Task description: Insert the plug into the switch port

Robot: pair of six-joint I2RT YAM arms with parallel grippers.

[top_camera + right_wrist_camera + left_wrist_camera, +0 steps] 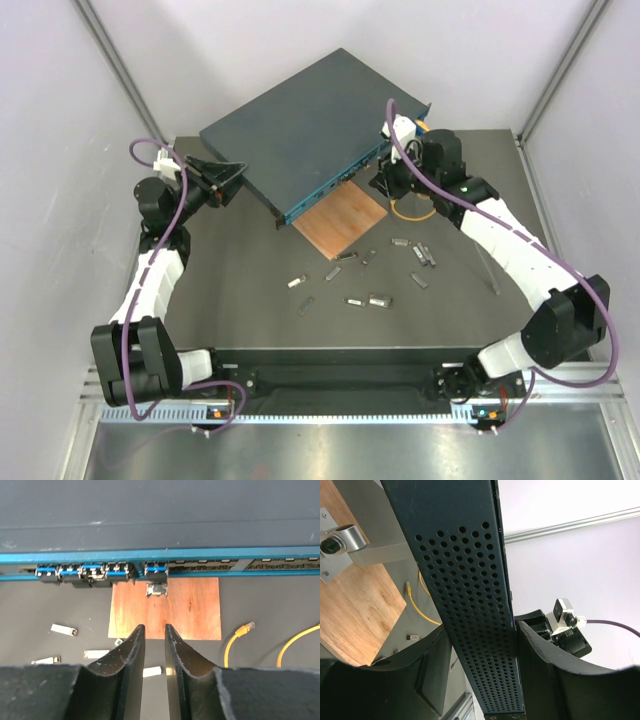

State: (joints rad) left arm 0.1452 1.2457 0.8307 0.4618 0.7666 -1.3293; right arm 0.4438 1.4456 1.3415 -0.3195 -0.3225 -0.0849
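The switch (300, 130) is a flat dark blue-grey box, tilted, with its teal face (225, 555) towards the right arm. My left gripper (228, 180) is shut on the switch's perforated side wall (470, 580), one finger on each side of it in the left wrist view (482, 627). A small metal plug (156, 582) sits in a socket and sticks out over the wooden square (190, 610). Several blue-tabbed plugs (85, 572) fill sockets to its left. My right gripper (154, 627) is a short way back from that plug, narrowly open and empty; it also shows in the top view (380, 185).
Several loose metal plugs (370, 298) lie scattered on the dark table in front of the wooden square (340, 218). A yellow cable (412, 210) lies beside the right gripper and shows in the right wrist view (235, 640). White walls enclose the table.
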